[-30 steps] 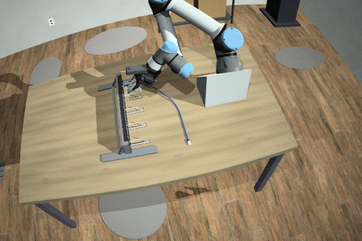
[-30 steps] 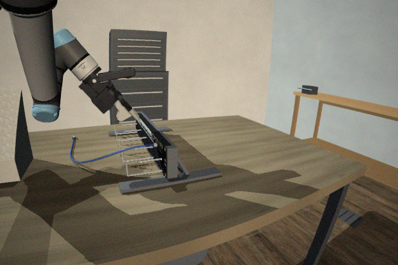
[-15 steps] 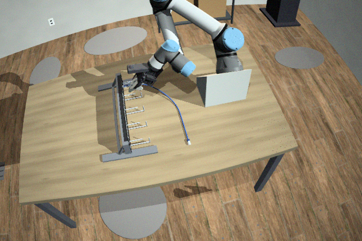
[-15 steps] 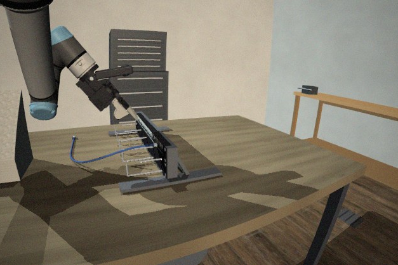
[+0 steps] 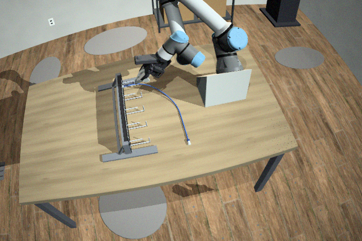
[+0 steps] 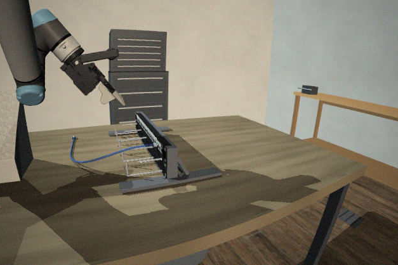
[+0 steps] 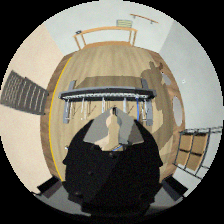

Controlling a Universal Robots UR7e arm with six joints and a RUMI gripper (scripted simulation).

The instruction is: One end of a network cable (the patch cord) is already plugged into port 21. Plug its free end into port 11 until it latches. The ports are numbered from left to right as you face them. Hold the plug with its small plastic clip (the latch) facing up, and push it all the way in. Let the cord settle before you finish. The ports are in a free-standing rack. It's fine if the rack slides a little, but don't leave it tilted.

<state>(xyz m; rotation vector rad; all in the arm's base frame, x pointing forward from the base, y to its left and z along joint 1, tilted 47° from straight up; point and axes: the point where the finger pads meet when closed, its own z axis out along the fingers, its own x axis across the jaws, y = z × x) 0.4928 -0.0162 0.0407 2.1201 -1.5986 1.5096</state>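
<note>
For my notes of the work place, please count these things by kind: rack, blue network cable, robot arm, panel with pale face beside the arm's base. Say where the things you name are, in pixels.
Rack (image 5: 115,112) (image 6: 171,161): 1
Blue network cable (image 5: 176,105) (image 6: 101,157): 1
Robot arm (image 5: 174,17) (image 6: 12,38): 1
Pale-faced panel (image 5: 227,89): 1
Total: 4

A workshop-like room, perhaps a lab.
A robot arm (image 5: 201,14) (image 6: 15,41) works over a wooden bench (image 5: 74,179) (image 6: 288,152); a dark drawer cabinet (image 6: 139,63) (image 7: 24,93) and shelving with boxes (image 7: 181,145) line plain walls above plank flooring.
</note>
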